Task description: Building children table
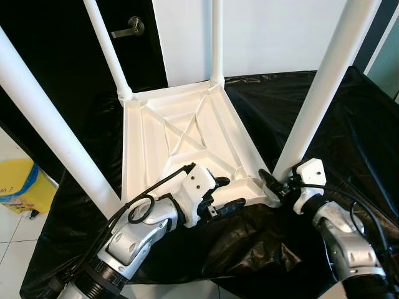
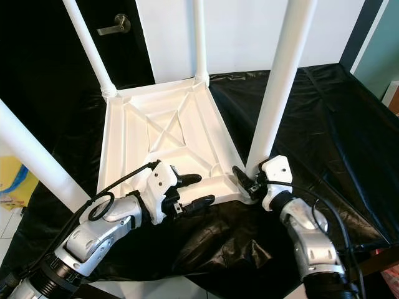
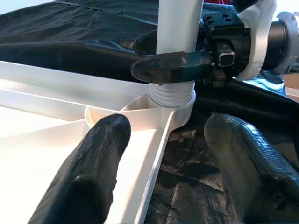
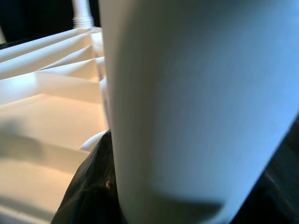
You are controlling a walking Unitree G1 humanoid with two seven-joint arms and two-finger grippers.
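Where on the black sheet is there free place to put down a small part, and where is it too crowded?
Free: the black sheet right of the near right leg, and right of the tabletop beside the far right leg. Crowded: the near edge, where the left gripper straddles the rim and the right gripper clamps the leg's base.

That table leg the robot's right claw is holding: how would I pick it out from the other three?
Find the white table top lying upside down on the black sheet, a white leg rising from each corner. Go to its near edge, on the robot's right side. The leg there is the one with the right gripper clamped round its base, just above the threaded socket; the left gripper straddles the rim beside it, open.
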